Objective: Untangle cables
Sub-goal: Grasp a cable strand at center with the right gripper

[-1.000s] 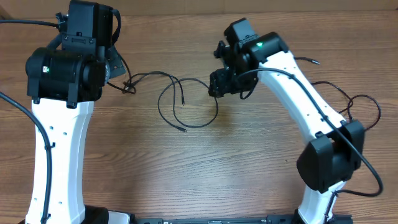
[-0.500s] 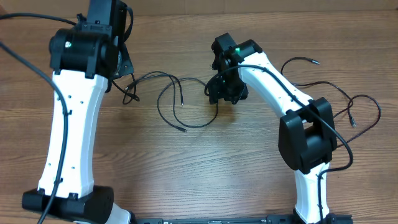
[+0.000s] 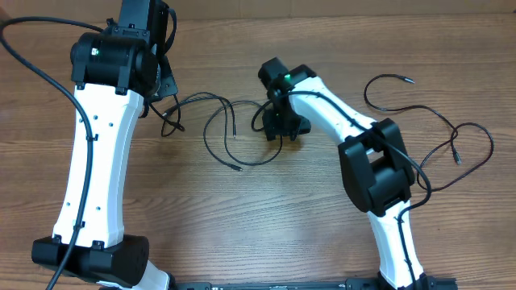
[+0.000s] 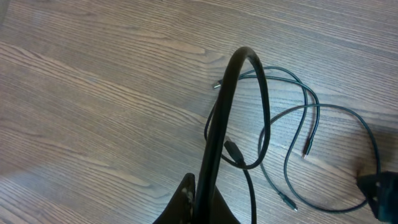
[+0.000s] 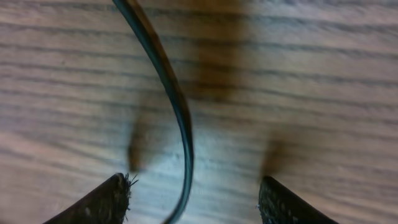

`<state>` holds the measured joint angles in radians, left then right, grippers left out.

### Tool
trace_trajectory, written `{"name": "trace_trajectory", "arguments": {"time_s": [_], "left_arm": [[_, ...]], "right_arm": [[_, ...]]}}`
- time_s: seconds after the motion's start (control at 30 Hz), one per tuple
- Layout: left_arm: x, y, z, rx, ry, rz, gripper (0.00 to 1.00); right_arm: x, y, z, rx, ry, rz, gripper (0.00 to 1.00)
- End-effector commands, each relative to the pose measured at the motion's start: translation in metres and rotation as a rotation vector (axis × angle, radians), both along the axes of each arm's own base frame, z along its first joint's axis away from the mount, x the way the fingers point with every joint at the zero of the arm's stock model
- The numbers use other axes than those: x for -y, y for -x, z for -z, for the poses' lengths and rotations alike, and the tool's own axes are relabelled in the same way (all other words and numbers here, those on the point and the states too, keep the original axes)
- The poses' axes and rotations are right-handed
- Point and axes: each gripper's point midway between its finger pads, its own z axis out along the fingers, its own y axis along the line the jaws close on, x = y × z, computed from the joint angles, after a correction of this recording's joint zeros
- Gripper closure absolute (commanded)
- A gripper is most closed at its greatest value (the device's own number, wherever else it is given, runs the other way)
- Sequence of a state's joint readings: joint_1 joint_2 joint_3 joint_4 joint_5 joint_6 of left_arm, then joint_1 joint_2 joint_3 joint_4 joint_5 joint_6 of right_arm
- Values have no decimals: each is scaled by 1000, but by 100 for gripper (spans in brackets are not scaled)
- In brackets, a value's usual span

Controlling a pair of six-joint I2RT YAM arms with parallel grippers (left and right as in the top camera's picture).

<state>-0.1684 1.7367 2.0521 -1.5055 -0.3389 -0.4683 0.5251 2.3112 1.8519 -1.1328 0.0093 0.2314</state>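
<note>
Two pincers work one tangle of cables on a wooden counter. Closest to the counter, the right pincer stands open, its tips astride a single black strand that runs between them, touched by neither. The left pincer is closed tight on another stretch of the cables, which arches up from its tips and drops to the counter beyond. Past that arch, the loops cross one another in the middle of the counter, between the two arms, with small plug ends lying free. Farther right, well apart, separate cords sprawl loosely. Judged by their look, the cables are light, limp and thin, likely to slip from a loose grip and to drag neighbouring loops along; the best hold appears to be a straight run just clear of a crossing, not a plug.
</note>
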Motion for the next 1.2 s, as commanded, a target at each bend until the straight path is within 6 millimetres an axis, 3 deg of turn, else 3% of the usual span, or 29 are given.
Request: {"name": "trace_trajectory", "arguments": {"time_s": [0.0,0.2,0.47,0.67,0.8,1.03,1.17], "left_arm": [[2,0,4,-19,-1,16,96],[2,0,4,-21,-3,23,96],[2,0,4,-22,-3,23,96],[2,0,4,-23,-7,30,96],[2,1,4,-25,-6,30,96],[2,1,4,-28,-7,30,96],[2,1,5,-28,-7,30,96]], "right_arm": [[5,-7,2,57,78,-7,41],[0,-2,6,52,70,32,46],[9,25,34,-35,78,29,46],[19,31,37,-67,97,45,60],[33,29,36,-87,102,173,70],[47,20,35,-173,-42,292,73],[65,15,35,-193,-52,346,87]]}}
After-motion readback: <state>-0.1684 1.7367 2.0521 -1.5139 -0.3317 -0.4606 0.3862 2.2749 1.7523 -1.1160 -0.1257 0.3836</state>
